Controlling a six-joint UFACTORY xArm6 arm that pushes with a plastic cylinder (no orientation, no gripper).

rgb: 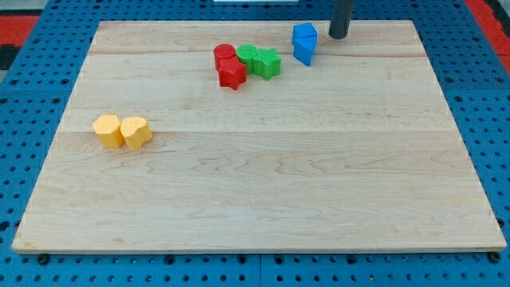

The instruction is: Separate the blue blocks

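Two blue blocks stand touching near the view's top, right of centre: one [304,35] behind, the other [304,53] in front of it. Their shapes are hard to make out. My tip [339,36] is the end of a dark rod coming down from the top edge. It sits just right of the blue pair, with a small gap between it and the rear blue block.
A red cylinder [225,56] and a red star [233,72] touch a green cylinder [249,57] and a green star [268,63], left of the blue pair. Two yellow blocks [107,130] [135,132] sit together at the view's left. The wooden board [263,183] lies on a blue pegboard.
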